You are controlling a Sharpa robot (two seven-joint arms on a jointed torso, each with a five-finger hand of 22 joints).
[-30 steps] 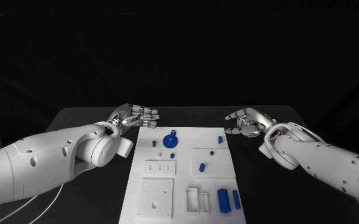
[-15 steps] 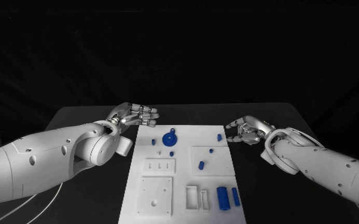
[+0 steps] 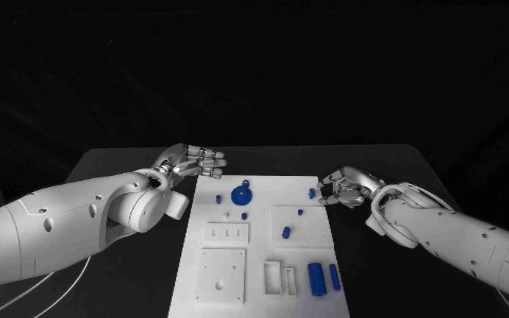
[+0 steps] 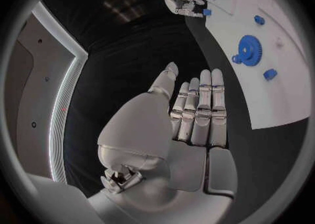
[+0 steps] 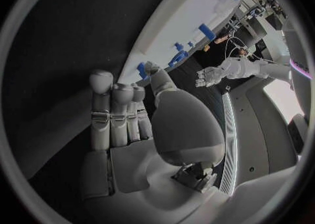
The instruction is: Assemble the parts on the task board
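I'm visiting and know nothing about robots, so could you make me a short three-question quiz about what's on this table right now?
1. True or false: the left robot hand holds a blue part.
2. Which robot hand is nearest the small blue peg at the task board's far right edge? A) left B) right
3. Fill in: the round blue part near the board's far end is a toothed ____.

Key: 1 false, it holds nothing and sits off the board; 2 B; 3 gear.
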